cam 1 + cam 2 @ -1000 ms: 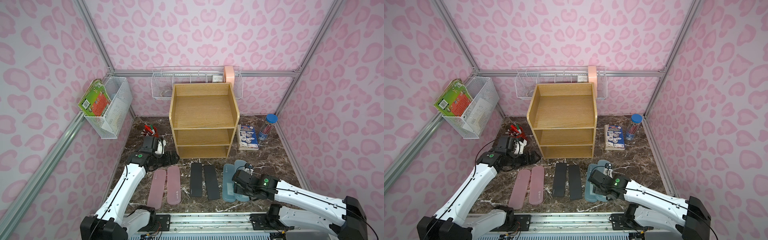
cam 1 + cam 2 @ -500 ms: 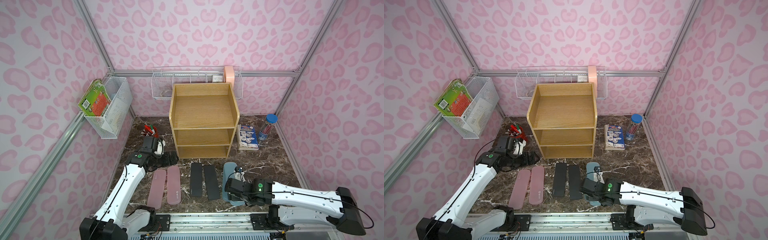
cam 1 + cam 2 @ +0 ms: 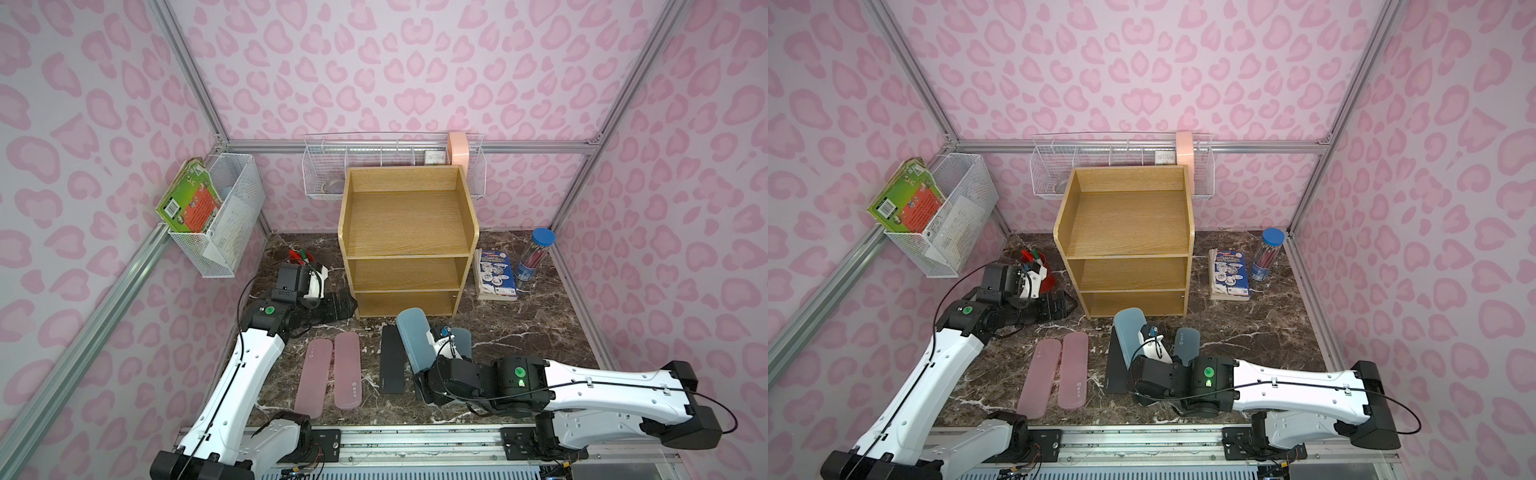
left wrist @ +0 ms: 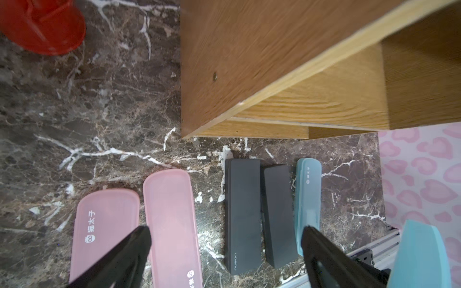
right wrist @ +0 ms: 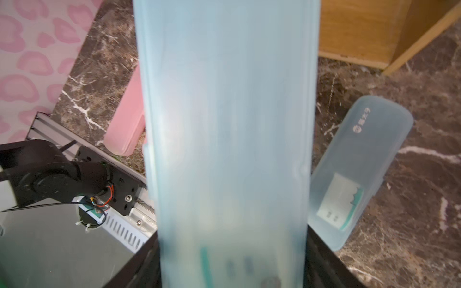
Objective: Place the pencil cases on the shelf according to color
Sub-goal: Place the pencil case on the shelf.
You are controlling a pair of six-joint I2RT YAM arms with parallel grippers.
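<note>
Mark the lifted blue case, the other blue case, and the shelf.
lifted blue case (image 3: 415, 345): in a top view, mid-face.
other blue case (image 5: 361, 154): right wrist view, mid-lid.
shelf (image 3: 405, 216): in a top view, top board.

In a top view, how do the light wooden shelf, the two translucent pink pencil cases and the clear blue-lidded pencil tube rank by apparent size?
Largest: light wooden shelf.
Next: left translucent pink pencil case and right translucent pink pencil case, which look alike, so unranked.
Smallest: clear blue-lidded pencil tube.
</note>
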